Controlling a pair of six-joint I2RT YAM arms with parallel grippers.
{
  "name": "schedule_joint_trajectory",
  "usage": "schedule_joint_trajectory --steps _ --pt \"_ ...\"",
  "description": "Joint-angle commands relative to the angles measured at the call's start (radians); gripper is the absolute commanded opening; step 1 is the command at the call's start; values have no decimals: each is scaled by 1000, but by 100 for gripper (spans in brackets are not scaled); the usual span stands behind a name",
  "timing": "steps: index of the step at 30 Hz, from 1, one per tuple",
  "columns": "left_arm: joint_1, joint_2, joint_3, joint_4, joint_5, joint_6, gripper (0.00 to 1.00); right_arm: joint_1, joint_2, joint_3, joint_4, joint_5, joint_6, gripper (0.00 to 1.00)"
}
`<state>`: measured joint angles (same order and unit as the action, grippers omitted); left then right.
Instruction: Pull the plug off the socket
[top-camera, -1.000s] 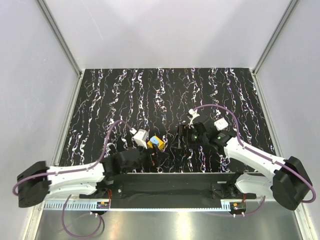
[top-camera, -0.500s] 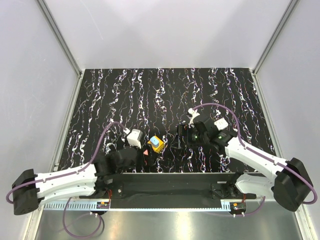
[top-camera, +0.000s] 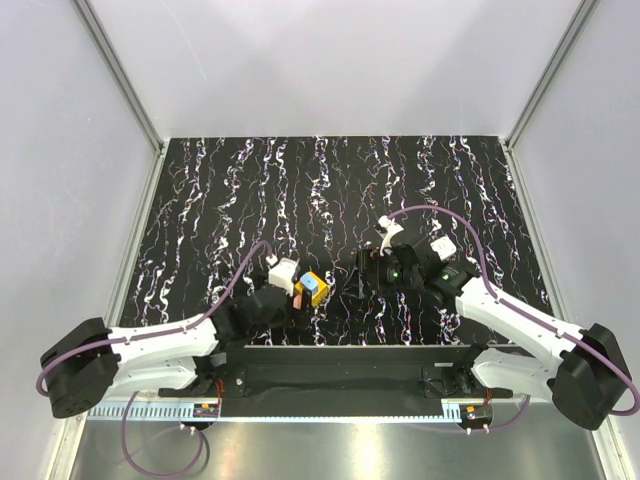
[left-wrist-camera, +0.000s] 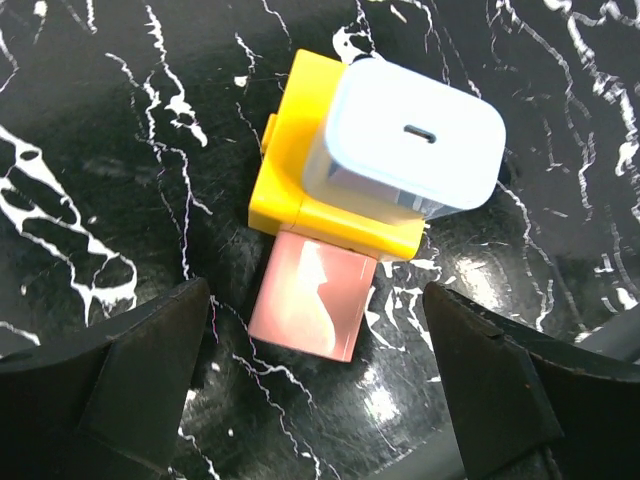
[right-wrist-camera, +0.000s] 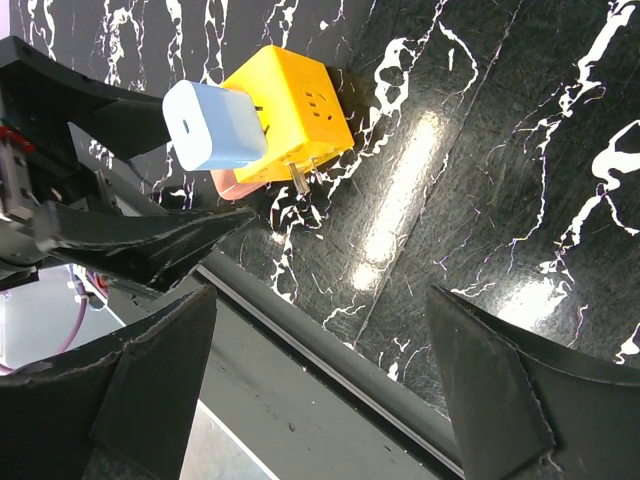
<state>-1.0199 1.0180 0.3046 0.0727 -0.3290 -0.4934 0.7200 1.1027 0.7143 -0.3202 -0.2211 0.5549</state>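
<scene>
While the socket sits low on the black, white-veined table — about 6 o'clock in the top view, just off the black rail along the near edge — most of the surface toward 12 o'clock lies bare up to the white walls. The left gripper comes at the socket from 8 o'clock with its fingers spread wide, one on each side, touching nothing and holding nothing. The right gripper faces it from 3 o'clock, a little apart, also wide open and empty. The socket is a bright-yellow cube with a pink-orange face on the side nearest the left gripper. The plug — a rounded, pale blue-white block with a small slot in its end — is seated in the socket's upper face.
</scene>
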Motion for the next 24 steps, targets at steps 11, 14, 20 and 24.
schedule_joint_trajectory --steps 11,14,20,24 --pt "3 109 73 180 4 157 89 7 25 51 12 -18 -23 92" --pt "9 136 74 185 4 161 86 7 32 60 12 -24 -21 92" --pt "12 148 41 254 -8 138 81 9 75 125 -2 -76 -47 91" --pt "12 145 41 265 -10 138 80 9 161 195 -72 -75 -81 88"
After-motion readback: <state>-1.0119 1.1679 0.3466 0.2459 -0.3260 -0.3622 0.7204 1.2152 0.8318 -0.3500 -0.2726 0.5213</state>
